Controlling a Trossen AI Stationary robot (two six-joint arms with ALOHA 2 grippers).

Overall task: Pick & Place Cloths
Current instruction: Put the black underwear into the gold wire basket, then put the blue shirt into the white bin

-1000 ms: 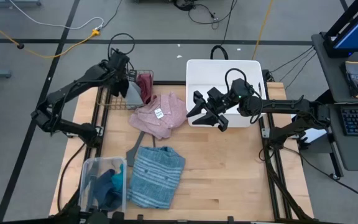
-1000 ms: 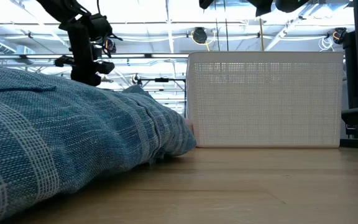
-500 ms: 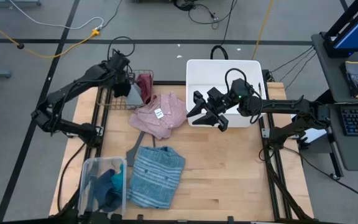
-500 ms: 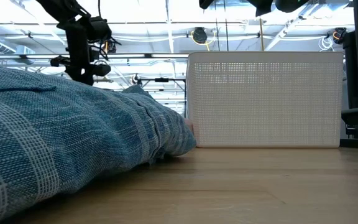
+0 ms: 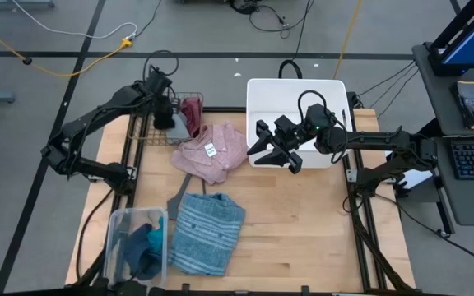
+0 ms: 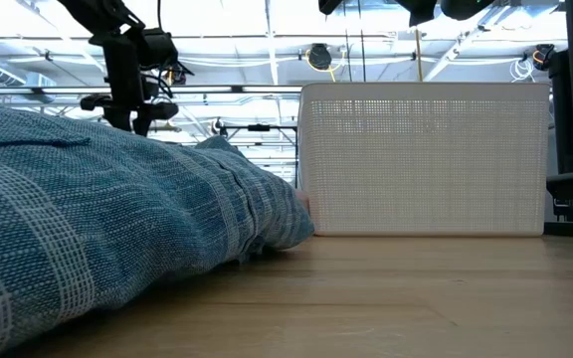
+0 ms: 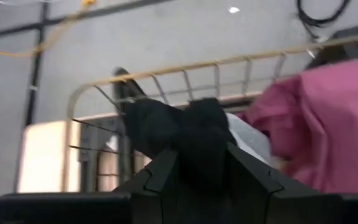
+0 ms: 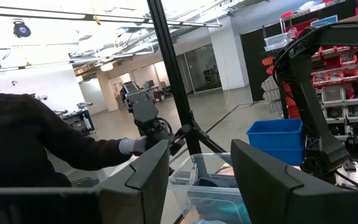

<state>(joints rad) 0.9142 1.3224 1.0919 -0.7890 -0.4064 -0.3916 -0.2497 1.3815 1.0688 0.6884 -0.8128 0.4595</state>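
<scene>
1. Right up front in the low view, the blue striped cloth (image 6: 97, 209) fills the near table; from above it lies flat on the wooden table (image 5: 303, 222), just beside a clear bin (image 5: 115, 224) holding dark blue and teal pieces (image 5: 142, 247).
2. A thin grey hanger (image 5: 177, 197) pokes out between the striped cloth and the pink shirt (image 5: 212, 152), which is spread mid-table, its white tag (image 5: 210, 150) facing up.
3. The right gripper (image 5: 271, 148) hangs in the air over the near left edge of the white basket (image 5: 257, 90), holding nothing; its fingers (image 8: 145, 171) stand apart with clear space between them.
4. Farther back, the left gripper (image 5: 164, 113) is down over the wire basket (image 5: 142, 136) at the table's far left corner.
5. Its wrist view shows a black cloth (image 7: 179, 130) bunched between the fingers (image 7: 160, 171) over the basket; whether the jaws pinch it or have let go, I cannot tell.
6. A maroon cloth (image 5: 192, 111) lies in the same wire basket, beside a grey piece (image 7: 247, 134).
</scene>
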